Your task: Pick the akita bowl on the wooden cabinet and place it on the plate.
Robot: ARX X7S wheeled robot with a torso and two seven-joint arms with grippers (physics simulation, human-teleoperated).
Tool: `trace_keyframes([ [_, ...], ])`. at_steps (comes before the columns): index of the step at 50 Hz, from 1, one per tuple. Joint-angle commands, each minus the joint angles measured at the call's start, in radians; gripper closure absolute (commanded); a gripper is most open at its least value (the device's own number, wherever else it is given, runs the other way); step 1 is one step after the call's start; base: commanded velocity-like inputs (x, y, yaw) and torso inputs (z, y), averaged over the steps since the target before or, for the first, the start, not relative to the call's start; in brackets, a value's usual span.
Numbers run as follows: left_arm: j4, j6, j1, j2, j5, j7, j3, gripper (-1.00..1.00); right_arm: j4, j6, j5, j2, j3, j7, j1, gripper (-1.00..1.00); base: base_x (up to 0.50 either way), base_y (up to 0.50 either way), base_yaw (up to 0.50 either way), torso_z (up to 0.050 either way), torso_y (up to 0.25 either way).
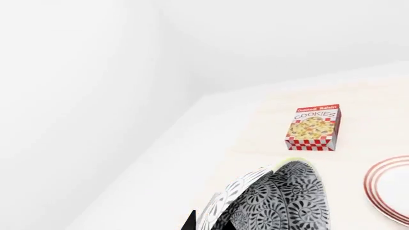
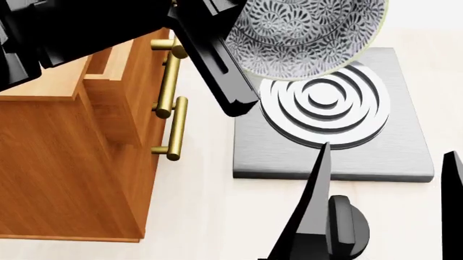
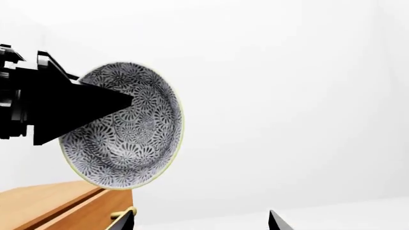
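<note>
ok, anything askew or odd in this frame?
Only the akita bowl: the left gripper holds it in the air tipped steeply on its side, over the stove burner. Nothing spilled or damaged.

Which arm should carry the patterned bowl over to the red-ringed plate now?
The left. Its tool already grips the grey-blue patterned round bowl, lifted beside the orange-brown wooden cabinet, and its wrist view shows the white red-ringed plate nearby. The right tool is empty.

The red-checked box [image 1: 313, 128] reads "COOKIES" (its smaller top line is illegible).
</note>
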Motion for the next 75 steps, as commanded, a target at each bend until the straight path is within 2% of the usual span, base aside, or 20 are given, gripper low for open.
trace_keyframes([
  [1, 0.016, 0.041, 0.022, -0.031, -0.019, -0.015, 0.000, 1.00, 0.002, -0.012, 0.004, 0.026, -0.040, 0.028, 0.023, -1.00, 0.00, 0.00, 0.00, 0.000, 0.000],
  [13, 0.041, 0.062, 0.057, -0.055, -0.046, -0.020, 0.002, 1.00, -0.013, -0.013, 0.009, 0.059, -0.103, 0.066, 0.072, -1.00, 0.00, 0.00, 0.00, 0.000, 0.000],
  [16, 0.034, 0.080, 0.068, -0.060, -0.046, -0.019, 0.006, 1.00, -0.014, -0.038, 0.008, 0.095, -0.151, 0.101, 0.103, -1.00, 0.00, 0.00, 0.00, 0.000, 0.007],
  [24, 0.049, 0.096, 0.095, -0.080, -0.060, -0.014, 0.014, 1.00, -0.014, -0.110, -0.008, 0.189, -0.384, 0.229, 0.274, -1.00, 0.00, 0.00, 0.00, 0.000, 0.000],
  [33, 0.069, 0.112, 0.127, -0.105, -0.078, -0.004, 0.024, 1.00, -0.012, -0.135, -0.013, 0.215, -0.476, 0.274, 0.346, -1.00, 0.00, 0.00, 0.00, 0.000, 0.000],
  [63, 0.141, 0.099, 0.189, -0.099, -0.165, -0.033, 0.013, 1.00, -0.005, -0.141, -0.013, 0.202, -0.553, 0.287, 0.407, -1.00, 0.00, 0.00, 0.00, 0.000, 0.000],
  [75, 0.185, 0.060, 0.202, -0.108, -0.223, -0.063, -0.033, 1.00, 0.022, -0.167, -0.006, 0.214, -0.551, 0.293, 0.404, -1.00, 0.00, 0.00, 0.00, 0.000, 0.001],
])
